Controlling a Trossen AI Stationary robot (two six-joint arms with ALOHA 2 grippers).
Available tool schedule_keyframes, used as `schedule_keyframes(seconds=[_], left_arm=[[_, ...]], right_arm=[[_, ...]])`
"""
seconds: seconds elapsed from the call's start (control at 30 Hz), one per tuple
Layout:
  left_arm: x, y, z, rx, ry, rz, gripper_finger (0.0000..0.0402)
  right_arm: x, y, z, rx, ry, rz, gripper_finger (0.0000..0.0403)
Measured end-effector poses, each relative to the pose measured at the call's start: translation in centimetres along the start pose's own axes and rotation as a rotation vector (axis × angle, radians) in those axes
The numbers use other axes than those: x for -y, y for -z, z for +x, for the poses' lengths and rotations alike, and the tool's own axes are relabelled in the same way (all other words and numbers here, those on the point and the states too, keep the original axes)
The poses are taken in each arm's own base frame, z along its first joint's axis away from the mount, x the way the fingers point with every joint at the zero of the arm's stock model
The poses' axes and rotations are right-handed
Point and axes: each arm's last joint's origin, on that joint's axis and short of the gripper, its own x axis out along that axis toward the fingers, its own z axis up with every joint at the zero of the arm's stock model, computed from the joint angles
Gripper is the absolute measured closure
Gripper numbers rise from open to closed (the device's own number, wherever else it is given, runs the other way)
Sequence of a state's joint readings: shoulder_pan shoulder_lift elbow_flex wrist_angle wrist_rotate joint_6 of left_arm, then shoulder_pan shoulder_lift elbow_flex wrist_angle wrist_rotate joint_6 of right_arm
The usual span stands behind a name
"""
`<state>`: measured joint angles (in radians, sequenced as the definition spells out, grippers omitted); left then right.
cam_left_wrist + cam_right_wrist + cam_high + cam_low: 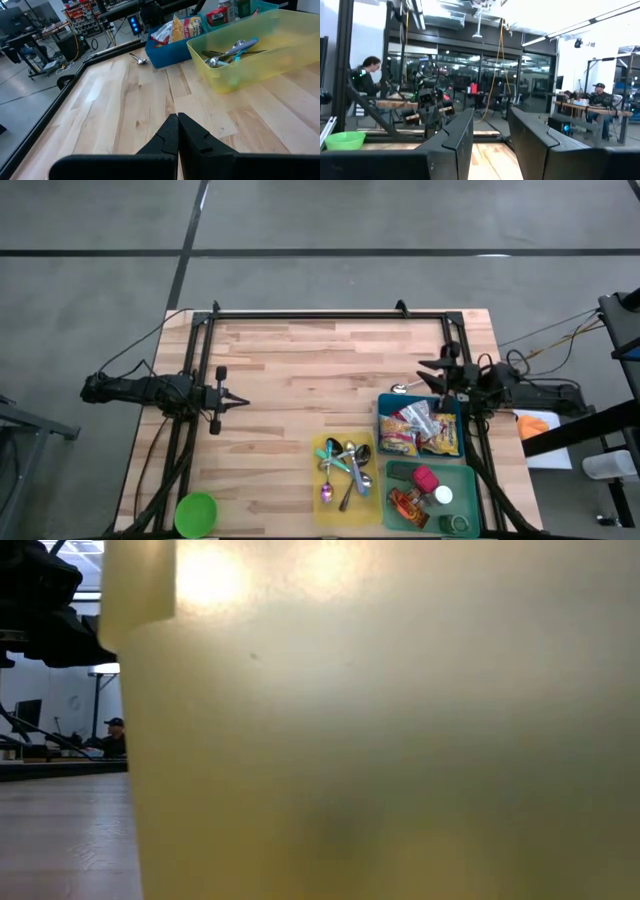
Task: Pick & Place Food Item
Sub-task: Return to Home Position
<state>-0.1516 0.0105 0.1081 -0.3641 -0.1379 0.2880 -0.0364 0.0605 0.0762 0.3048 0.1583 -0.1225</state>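
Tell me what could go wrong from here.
1. A metal spoon lies on the table outside the blue bin, near the open right gripper; it may be nudged or left unsorted.
2. The yellow bin fills nearly the whole low view, so that camera might miss a slip.
The shut left gripper hangs at the table's left.

Green bowl (196,513) at wood table's (300,370) corner, person w/ cap (596,105) seated in bkgd, 2nd person (367,80) across room
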Motion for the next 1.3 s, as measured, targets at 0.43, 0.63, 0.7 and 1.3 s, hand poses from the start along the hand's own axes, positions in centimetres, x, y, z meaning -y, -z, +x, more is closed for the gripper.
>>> schedule_keyframes(seconds=[0.43, 0.63, 0.7, 1.3], left_arm=[[0.0, 0.0, 0.1, -0.01, -0.001, 0.0, 0.0401], [0.0, 0.1, 0.1, -0.013, 0.0, 0.001, 0.0401], [0.0, 0.1, 0.1, -0.013, 0.0, 0.001, 0.0401], [0.0, 0.1, 0.1, -0.013, 0.0, -0.001, 0.0401]], right_arm=[[0.1, 1.6, -0.5, -0.061, 0.048, 0.034, 0.0282], [0.0, 2.2, -0.6, -0.113, 0.035, 0.009, 0.0282], [-0.1, 2.4, -0.6, -0.132, 0.033, 0.002, 0.0282], [-0.2, 4.2, -0.8, -0.261, 0.017, -0.009, 0.0282]])
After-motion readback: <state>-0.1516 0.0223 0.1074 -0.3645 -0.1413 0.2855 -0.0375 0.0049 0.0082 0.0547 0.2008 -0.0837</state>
